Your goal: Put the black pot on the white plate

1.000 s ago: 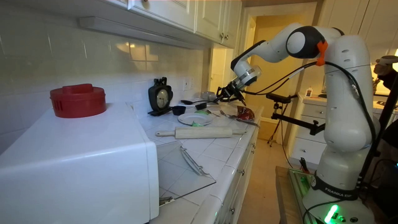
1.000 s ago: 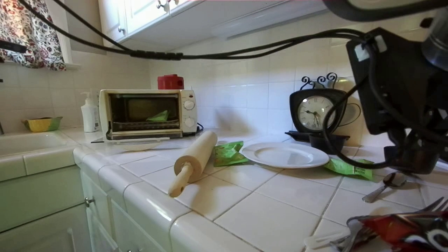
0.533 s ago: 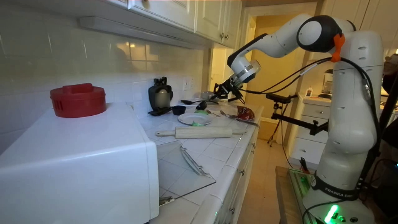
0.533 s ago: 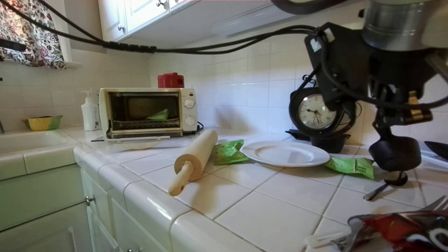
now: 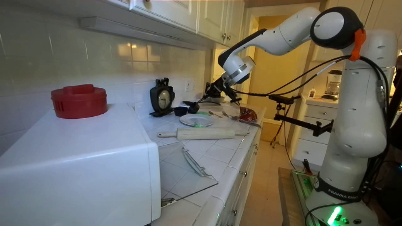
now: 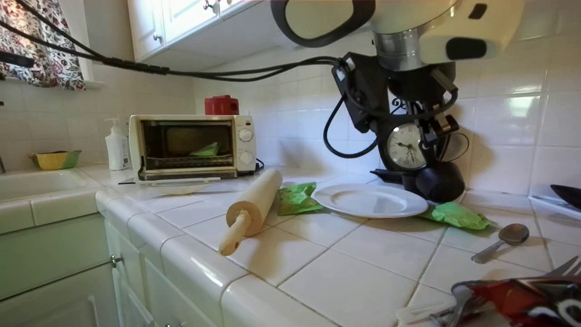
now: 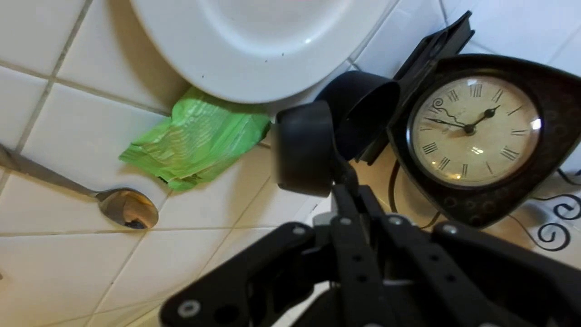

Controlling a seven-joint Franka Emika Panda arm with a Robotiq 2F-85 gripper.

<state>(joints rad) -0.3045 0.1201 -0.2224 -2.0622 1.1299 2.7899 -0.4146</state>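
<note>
My gripper (image 7: 352, 193) is shut on the thin handle of a small black pot (image 7: 302, 150). In both exterior views the held pot (image 5: 193, 108) (image 6: 441, 182) hangs tilted beneath the gripper (image 5: 201, 99) (image 6: 429, 147), in front of the clock. The white plate (image 5: 185, 122) lies flat on the counter; it also shows in an exterior view (image 6: 370, 200) and at the top of the wrist view (image 7: 254, 68). The pot is beside the plate, not over it. A similar black pot (image 7: 363, 102) stands behind the held one; I cannot tell whether they touch.
A black clock (image 6: 406, 145) stands against the tiled wall. Green packets (image 7: 204, 141) (image 6: 297, 198) lie by the plate. A rolling pin (image 6: 254, 204), a spoon (image 6: 504, 240), a red packet (image 6: 531, 299) with forks and a toaster oven (image 6: 190, 147) are also on the counter.
My gripper has lifted the black pot off the counter and carried it towards the clock and the plate's side. The green packet near the pot looks more bunched up.
</note>
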